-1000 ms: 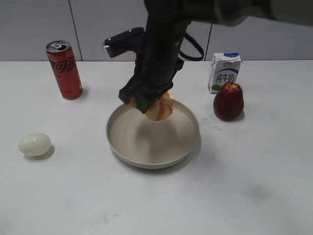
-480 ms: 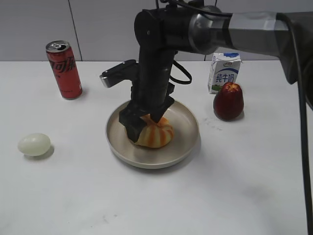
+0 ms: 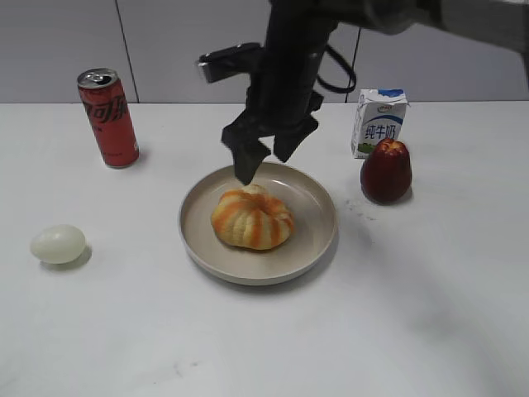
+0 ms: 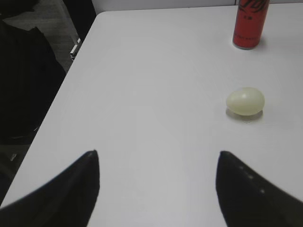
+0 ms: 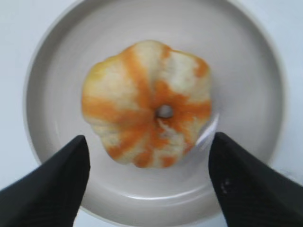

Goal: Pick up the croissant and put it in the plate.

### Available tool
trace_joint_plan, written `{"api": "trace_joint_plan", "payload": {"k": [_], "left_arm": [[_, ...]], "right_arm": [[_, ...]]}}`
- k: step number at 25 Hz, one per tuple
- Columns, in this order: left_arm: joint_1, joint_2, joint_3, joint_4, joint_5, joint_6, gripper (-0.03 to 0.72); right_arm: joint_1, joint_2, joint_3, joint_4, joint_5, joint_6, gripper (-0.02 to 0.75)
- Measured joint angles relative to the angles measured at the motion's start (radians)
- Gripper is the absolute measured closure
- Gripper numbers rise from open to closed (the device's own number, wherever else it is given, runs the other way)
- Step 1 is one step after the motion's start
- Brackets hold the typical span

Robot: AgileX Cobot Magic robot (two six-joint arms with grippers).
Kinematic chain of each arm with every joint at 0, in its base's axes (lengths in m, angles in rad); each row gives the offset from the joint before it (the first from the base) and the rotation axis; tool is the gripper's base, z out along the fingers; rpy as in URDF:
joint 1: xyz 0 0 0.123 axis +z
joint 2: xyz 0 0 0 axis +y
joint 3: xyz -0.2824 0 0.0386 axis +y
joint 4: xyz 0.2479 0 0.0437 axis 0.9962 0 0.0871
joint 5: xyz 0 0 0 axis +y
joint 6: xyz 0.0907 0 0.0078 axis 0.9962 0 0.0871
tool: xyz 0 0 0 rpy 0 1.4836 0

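Observation:
The croissant [image 3: 252, 219], a puffy bun with orange and cream stripes, lies in the middle of the beige plate [image 3: 318, 236]. The right wrist view shows the croissant [image 5: 147, 101] from above, dimple up, inside the plate [image 5: 246, 71]. My right gripper [image 3: 269, 157] is open and empty, above the plate's far side and clear of the croissant; its fingers [image 5: 149, 142] frame the croissant from above. My left gripper [image 4: 158, 158] is open and empty over bare table at the far left, out of the exterior view.
A red cola can [image 3: 108, 117] stands back left. A pale egg [image 3: 59, 244] lies at the left, also in the left wrist view [image 4: 245, 101]. A milk carton [image 3: 378, 122] and a dark red apple [image 3: 386, 170] stand right of the plate.
My right gripper lowered the croissant into the plate, opened and let go, then rose up and back. The croissant now rests in the plate.

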Motion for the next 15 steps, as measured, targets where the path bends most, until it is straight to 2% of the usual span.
{"api": "trace_joint_plan", "payload": {"k": [9, 15], "left_arm": [[0.0, 0.0, 0.0, 0.0, 0.0, 0.0, 0.105], [0.0, 0.0, 0.0, 0.0, 0.0, 0.0, 0.105]], "right_arm": [[-0.3, -0.233, 0.01, -0.023, 0.004, 0.059, 0.165], [-0.525, -0.408, 0.165, -0.052, 0.004, 0.091, 0.165]]}}
